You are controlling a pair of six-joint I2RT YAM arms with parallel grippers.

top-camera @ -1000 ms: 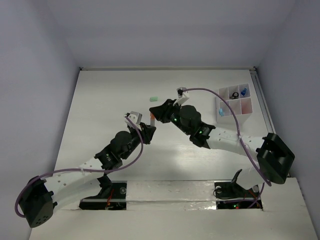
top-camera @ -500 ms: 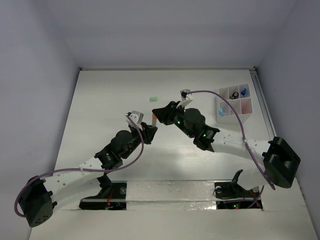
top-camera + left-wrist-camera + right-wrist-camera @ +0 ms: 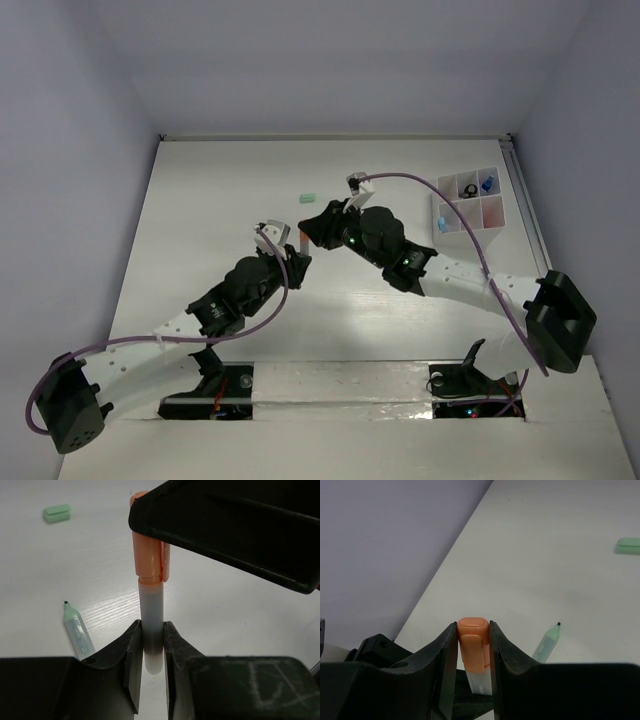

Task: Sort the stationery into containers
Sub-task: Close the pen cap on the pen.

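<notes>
An orange-capped pen (image 3: 303, 237) with a pale barrel (image 3: 151, 607) hangs above the table middle, gripped at both ends. My left gripper (image 3: 151, 630) is shut on the lower barrel. My right gripper (image 3: 473, 630) is shut on the orange cap (image 3: 474, 642). In the top view the left gripper (image 3: 296, 256) and right gripper (image 3: 313, 226) meet tip to tip. An uncapped mint pen (image 3: 77, 632) lies on the table beneath, also seen as the mint pen (image 3: 547, 645). Its mint cap (image 3: 309, 198) lies farther back. The white divided tray (image 3: 466, 213) sits at the far right.
The tray holds a black ring (image 3: 469, 187), a blue clip (image 3: 487, 184) and a small blue piece (image 3: 442, 227). The right arm's purple cable (image 3: 440, 195) arcs over the tray's left side. Grey walls close in the table on three sides.
The right arm shifted slightly right and back again. Both grippers have kept their hold on the orange-capped pen.
</notes>
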